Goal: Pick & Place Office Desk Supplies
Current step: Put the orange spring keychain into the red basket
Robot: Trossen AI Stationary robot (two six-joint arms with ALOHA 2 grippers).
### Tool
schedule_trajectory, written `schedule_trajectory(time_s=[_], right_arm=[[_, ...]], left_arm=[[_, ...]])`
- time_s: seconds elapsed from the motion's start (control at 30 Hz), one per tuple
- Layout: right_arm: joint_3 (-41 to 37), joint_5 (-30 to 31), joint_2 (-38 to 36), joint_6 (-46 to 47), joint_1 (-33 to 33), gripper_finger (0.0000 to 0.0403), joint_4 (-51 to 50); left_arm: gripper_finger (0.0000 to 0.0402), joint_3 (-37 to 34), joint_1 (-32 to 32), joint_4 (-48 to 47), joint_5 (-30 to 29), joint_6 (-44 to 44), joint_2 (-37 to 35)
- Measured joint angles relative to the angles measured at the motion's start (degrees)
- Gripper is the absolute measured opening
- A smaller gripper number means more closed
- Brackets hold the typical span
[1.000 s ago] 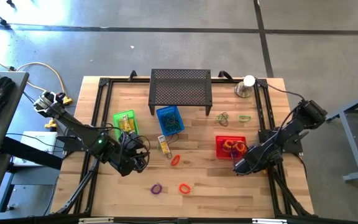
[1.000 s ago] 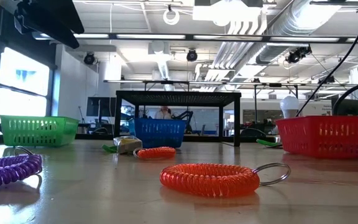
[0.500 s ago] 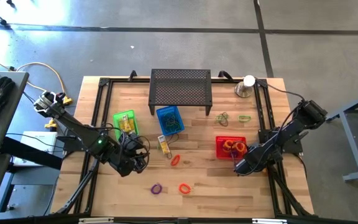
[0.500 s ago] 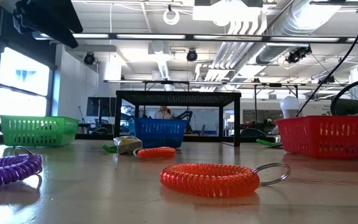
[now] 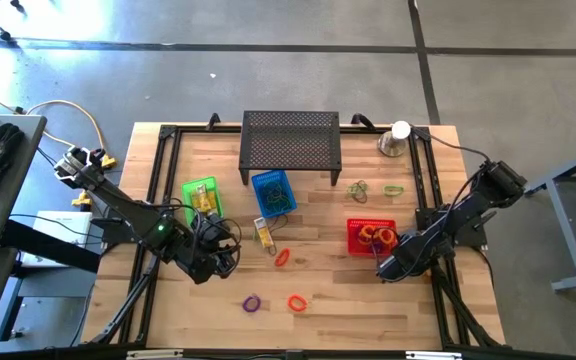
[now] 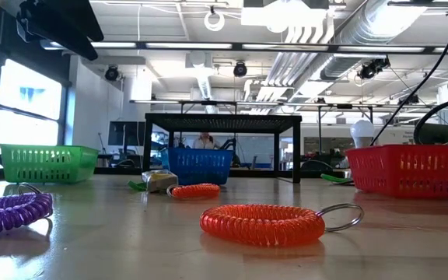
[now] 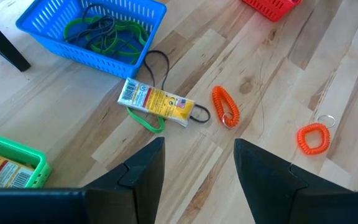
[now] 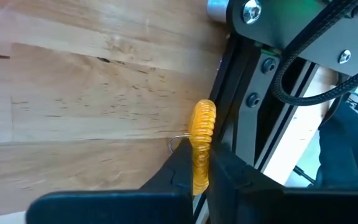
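The right end effector (image 8: 201, 163) has just clenched on a yellow coil loop (image 8: 202, 134) lying against the black frame rail (image 8: 241, 93) at the desk's (image 5: 318, 290) near right, beside the red basket (image 5: 360, 240); the loop looks pinched between the fingers, though how securely is hard to judge. That turns a reach into a grasp, so this piece now seems ready to be lifted and sorted. The left end effector (image 7: 194, 171) waits with fingers apart above the yellow packet (image 7: 157, 102), red loop (image 7: 224, 107) and orange loop (image 7: 314, 137), near the blue basket (image 7: 92, 31).
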Motion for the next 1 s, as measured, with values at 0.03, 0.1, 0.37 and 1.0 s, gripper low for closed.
schedule_trajectory(time_s=[0.03, 0.1, 0.37, 1.0], right_arm=[[0.0, 0.03, 0.0, -0.33, 0.0, 0.0015, -0.02], [0.0, 0.08, 0.0, -0.79, 0.0, 0.0016, -0.21], [4.5, 0.47, 0.0, -3.64, -0.07, 0.0013, -6.99], [34.85, 25.56, -0.07, -14.7, 4.12, 0.0013, -19.53]], left_arm=[[0.0186, 0.0, 0.0, 0.0, 0.0, 0.0, 0.0], [0.0186, 0.0, 0.0, 0.0, 0.0, 0.0, 0.0], [0.0186, 0.0, 0.0, 0.0, 0.01, 0.0, 0.0], [0.0186, 0.0, 0.0, 0.0, 0.02, 0.02, 0.0]])
